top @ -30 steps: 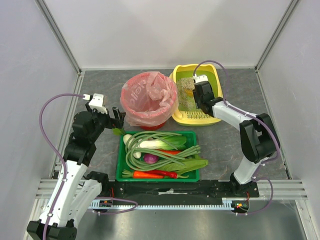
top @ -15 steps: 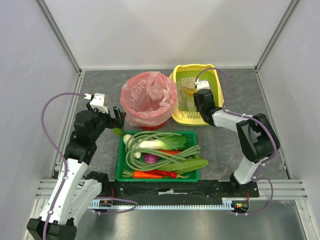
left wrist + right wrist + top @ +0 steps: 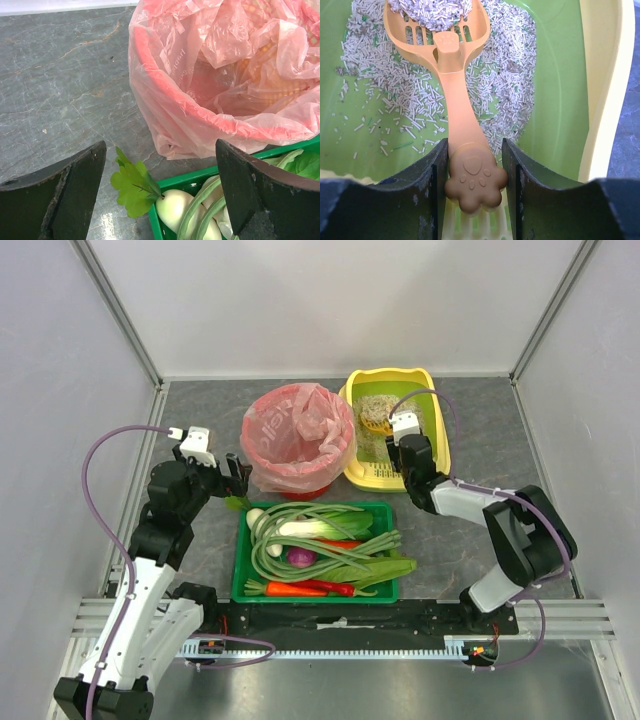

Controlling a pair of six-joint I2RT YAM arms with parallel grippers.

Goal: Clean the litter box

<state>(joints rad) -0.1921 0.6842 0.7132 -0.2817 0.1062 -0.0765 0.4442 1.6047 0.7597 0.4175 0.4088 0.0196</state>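
The yellow litter box [image 3: 437,430] with green lining and grey-beige litter stands at the back right; its lining [image 3: 557,80] fills the right wrist view. My right gripper [image 3: 402,447] [image 3: 474,172] is shut on the paw-shaped handle end of an orange litter scoop [image 3: 455,85]. The scoop's slotted head [image 3: 435,20] holds a heap of litter above the box floor. My left gripper [image 3: 232,473] [image 3: 160,192] is open and empty, next to the red bin [image 3: 298,440] and above the green tray's corner.
The red bin with a pink bag [image 3: 225,65] stands left of the litter box. A green vegetable tray [image 3: 318,552] with beans, carrot, radish and onion lies in front. A leaf [image 3: 131,184] hangs over its corner. Enclosure walls surround the table.
My right gripper has drawn back toward the near end of the litter box, pulling the scoop with it. The left arm has not moved.
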